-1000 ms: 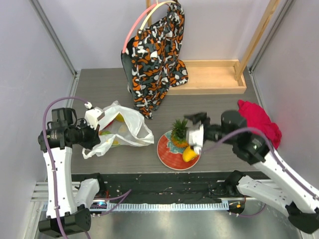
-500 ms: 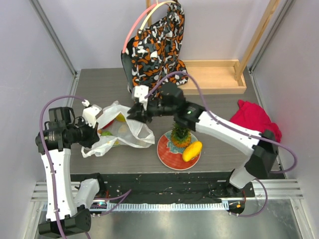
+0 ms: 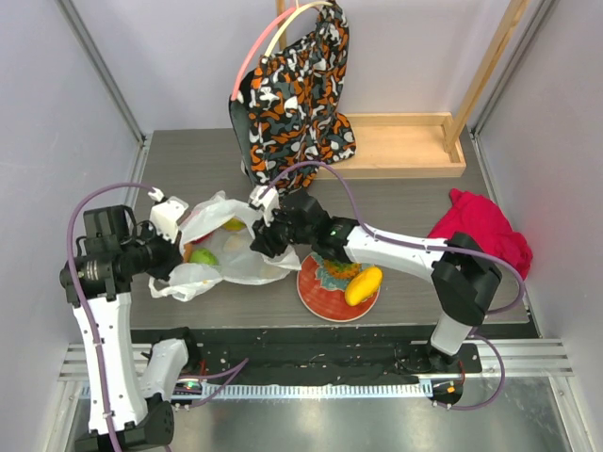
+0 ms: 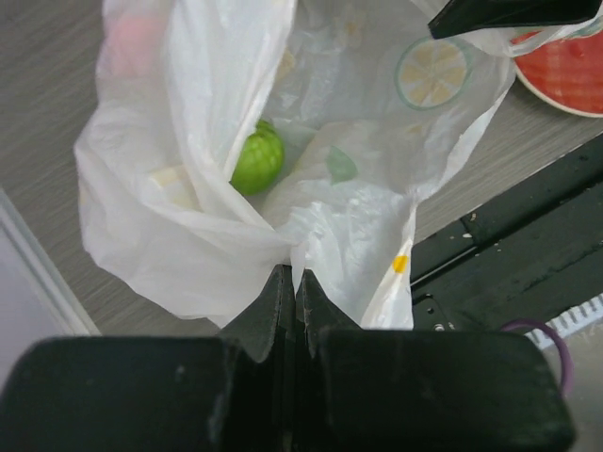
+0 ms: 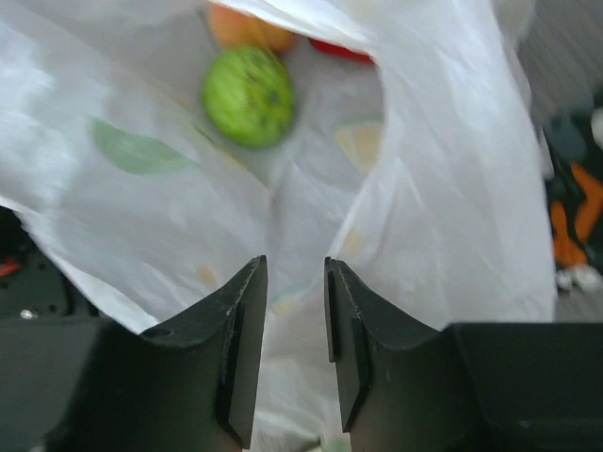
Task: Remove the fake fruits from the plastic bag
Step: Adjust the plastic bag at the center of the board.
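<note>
The plastic bag (image 3: 231,254) lies crumpled at the left, its mouth held up. My left gripper (image 3: 177,256) is shut on the plastic bag's edge (image 4: 294,268). Inside lies a green lime (image 4: 257,160), which the right wrist view also shows as a green lime (image 5: 250,96) beside a peach-orange piece (image 5: 247,26) and a red piece (image 5: 337,49). My right gripper (image 3: 260,235) hovers over the bag mouth, its jaws a little apart with nothing between them (image 5: 295,268). A pineapple (image 3: 336,268) and a yellow mango (image 3: 364,284) rest on the red floral plate (image 3: 311,287).
A patterned cloth bag (image 3: 292,94) hangs at the back centre, next to a wooden tray (image 3: 400,146). A red cloth (image 3: 485,226) lies at the right. A black rail (image 3: 311,344) runs along the front edge.
My right arm swung from the plate leftward to the bag mouth, leaving the mango on the plate, and its jaws narrowed. The left gripper kept its hold on the bag.
</note>
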Robot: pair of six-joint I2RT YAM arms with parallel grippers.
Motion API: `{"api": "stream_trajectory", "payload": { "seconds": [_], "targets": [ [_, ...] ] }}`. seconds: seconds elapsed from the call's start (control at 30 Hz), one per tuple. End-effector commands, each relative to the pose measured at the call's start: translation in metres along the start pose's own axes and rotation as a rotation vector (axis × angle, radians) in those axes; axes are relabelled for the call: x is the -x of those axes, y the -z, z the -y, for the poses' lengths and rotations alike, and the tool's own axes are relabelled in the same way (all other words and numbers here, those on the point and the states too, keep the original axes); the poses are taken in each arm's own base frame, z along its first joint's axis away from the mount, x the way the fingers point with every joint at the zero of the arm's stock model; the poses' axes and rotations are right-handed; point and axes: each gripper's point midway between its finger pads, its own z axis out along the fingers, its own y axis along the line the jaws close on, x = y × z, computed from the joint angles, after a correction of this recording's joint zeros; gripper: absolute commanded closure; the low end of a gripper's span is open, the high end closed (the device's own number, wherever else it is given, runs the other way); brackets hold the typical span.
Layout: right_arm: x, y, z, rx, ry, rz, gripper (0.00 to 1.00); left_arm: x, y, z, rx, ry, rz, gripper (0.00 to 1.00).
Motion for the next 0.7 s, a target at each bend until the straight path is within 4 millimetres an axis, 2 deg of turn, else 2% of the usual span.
{"api": "stream_trajectory", "payload": {
  "seconds": [0.0,0.03,0.1,0.13,0.23,0.27,0.33,0.37,0.43,0.47,0.5,0.57,0.6,0.67],
  "targets": [
    [0.005,0.036,0.024,-0.186,-0.06,0.027,0.62,-0.027,0.028,0.017,0.025,-0.033,-0.086,1.0],
    [0.013,0.047,0.019,-0.174,-0.054,0.045,0.62,-0.028,0.035,0.012,0.074,-0.07,-0.082,1.0],
    [0.005,0.057,0.017,-0.174,-0.028,0.016,0.62,-0.026,0.046,0.013,0.108,-0.11,-0.065,1.0],
    [0.006,0.062,0.018,-0.179,-0.008,0.016,0.61,-0.019,0.057,0.014,0.137,-0.142,-0.033,1.0],
    [0.017,0.071,0.023,-0.211,0.052,0.032,0.61,-0.014,0.069,0.027,0.11,-0.178,-0.004,1.0],
    [0.024,0.068,0.019,-0.185,0.063,0.045,0.61,-0.016,0.069,0.035,0.068,-0.17,-0.008,1.0],
    [0.032,0.06,0.012,-0.139,0.069,0.062,0.61,-0.015,0.069,0.038,0.055,-0.152,-0.005,1.0],
    [0.047,0.056,0.004,-0.097,0.075,0.096,0.61,-0.016,0.066,0.039,0.037,-0.146,-0.009,1.0],
    [0.038,0.038,-0.001,-0.058,0.06,0.064,0.61,-0.019,0.061,0.041,0.016,-0.138,-0.015,1.0],
    [0.057,0.032,-0.007,-0.028,0.075,0.116,0.61,-0.021,0.055,0.041,0.0,-0.115,-0.019,1.0],
    [0.045,0.016,-0.007,-0.017,0.069,0.087,0.61,-0.022,0.052,0.041,-0.008,-0.104,-0.024,1.0],
    [0.048,0.003,-0.008,-0.003,0.078,0.095,0.58,-0.027,0.046,0.042,-0.024,-0.086,-0.041,1.0],
    [0.036,-0.009,-0.008,0.008,0.076,0.071,0.56,-0.035,0.041,0.04,-0.027,-0.074,-0.068,1.0],
    [0.033,-0.02,-0.008,0.016,0.07,0.071,0.5,-0.043,0.036,0.036,-0.01,-0.064,-0.093,1.0]
  ]
}}
